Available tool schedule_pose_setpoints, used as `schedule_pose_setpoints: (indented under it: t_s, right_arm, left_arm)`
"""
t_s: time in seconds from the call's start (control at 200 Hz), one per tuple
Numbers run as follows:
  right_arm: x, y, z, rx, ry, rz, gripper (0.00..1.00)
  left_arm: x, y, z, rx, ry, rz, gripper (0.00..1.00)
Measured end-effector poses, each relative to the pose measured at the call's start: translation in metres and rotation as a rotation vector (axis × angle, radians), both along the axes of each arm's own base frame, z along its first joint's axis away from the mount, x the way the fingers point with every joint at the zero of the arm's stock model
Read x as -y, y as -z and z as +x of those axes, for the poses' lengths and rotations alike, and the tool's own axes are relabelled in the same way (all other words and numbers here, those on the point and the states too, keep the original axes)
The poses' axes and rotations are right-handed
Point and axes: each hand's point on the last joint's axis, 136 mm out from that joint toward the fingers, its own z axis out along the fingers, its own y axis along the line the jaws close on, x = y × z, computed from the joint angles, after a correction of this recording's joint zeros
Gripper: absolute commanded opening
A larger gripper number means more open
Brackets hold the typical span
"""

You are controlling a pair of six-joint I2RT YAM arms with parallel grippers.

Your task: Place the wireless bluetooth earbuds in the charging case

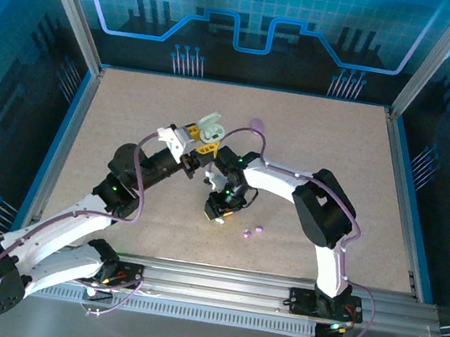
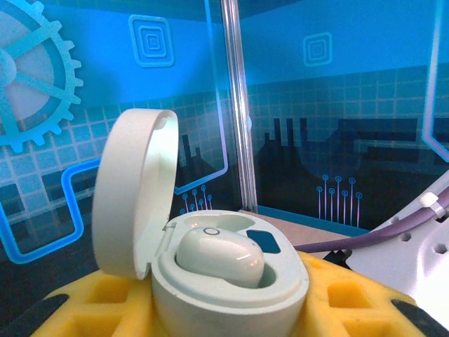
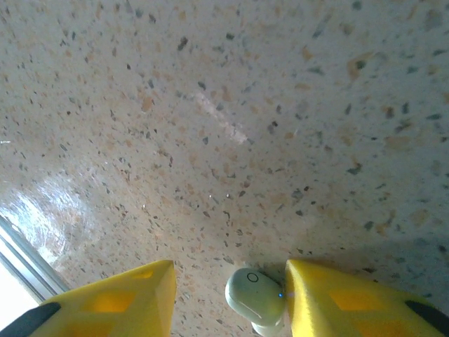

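Observation:
The mint-green charging case (image 2: 231,288) is held upright with my left gripper (image 2: 228,312) shut on it, its yellow fingers (image 2: 84,309) pressed to both sides. The lid (image 2: 133,189) stands open. One mint earbud (image 2: 219,256) sits in the near slot, and the slot behind it is empty. In the top view the case (image 1: 210,128) hangs above mid-table. My right gripper (image 3: 230,298) points down at the table, open, with a second mint earbud (image 3: 256,295) lying between its fingers and touching the right finger (image 3: 337,302). Two purple earbuds (image 1: 253,230) lie on the table just right of that gripper (image 1: 218,211).
A purple rounded piece (image 1: 256,126) lies behind the right arm, near the held case. The speckled tabletop (image 1: 336,160) is walled by blue panels and metal posts. The two arms come close together at mid-table.

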Motion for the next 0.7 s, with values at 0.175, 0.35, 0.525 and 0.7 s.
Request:
schedule_pose_setpoints:
  t_s: [0.175, 0.35, 0.525, 0.7]
  right_arm:
    - [0.001, 0.001, -0.006, -0.011, -0.018, -0.005, 0.41]
    - [0.002, 0.003, -0.01, -0.017, -0.027, -0.008, 0.36]
    - [0.002, 0.005, -0.013, -0.018, -0.032, -0.011, 0.31]
    - [0.002, 0.005, -0.013, -0.013, -0.029, -0.02, 0.24]
  left_arm:
    - [0.001, 0.002, 0.001, -0.005, 0.0, 0.003, 0.36]
    - [0.002, 0.005, 0.003, -0.014, 0.001, 0.005, 0.36]
    - [0.002, 0.006, 0.004, -0.018, 0.001, 0.007, 0.36]
    - [0.002, 0.006, 0.004, -0.018, 0.001, 0.007, 0.36]
